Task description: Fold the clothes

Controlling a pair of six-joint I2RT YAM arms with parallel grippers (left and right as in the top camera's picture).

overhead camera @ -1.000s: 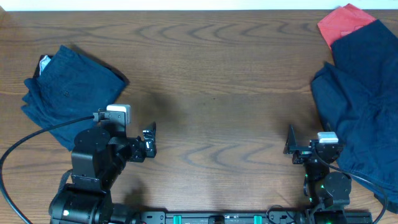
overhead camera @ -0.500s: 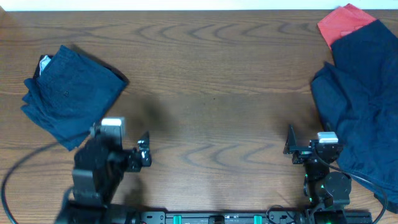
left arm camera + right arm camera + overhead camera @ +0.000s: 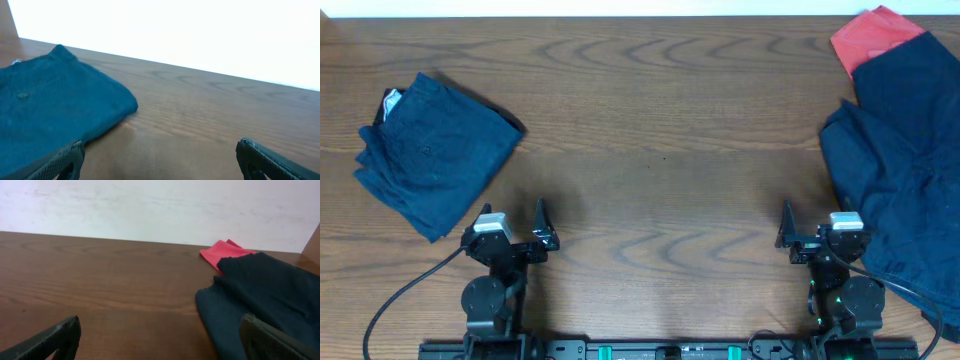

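A folded navy garment [image 3: 432, 150] lies at the table's left; it also shows in the left wrist view [image 3: 50, 110]. A pile of unfolded navy garments [image 3: 900, 170] lies at the right, also in the right wrist view [image 3: 260, 300], with a red garment [image 3: 870, 35] behind it, seen too in the right wrist view [image 3: 222, 252]. My left gripper [image 3: 540, 228] is open and empty near the front edge, right of the folded garment; its fingers show in the left wrist view [image 3: 160, 157]. My right gripper [image 3: 786, 232] is open and empty just left of the pile, its fingers in the right wrist view [image 3: 160, 335].
The wooden table [image 3: 660, 130] runs between the two garment groups. A white wall [image 3: 150, 205] stands behind the far edge. A cable [image 3: 410, 290] trails from the left arm at the front.
My left arm has moved lower, staying beside the folded garment and still above the table. The right arm has not moved.
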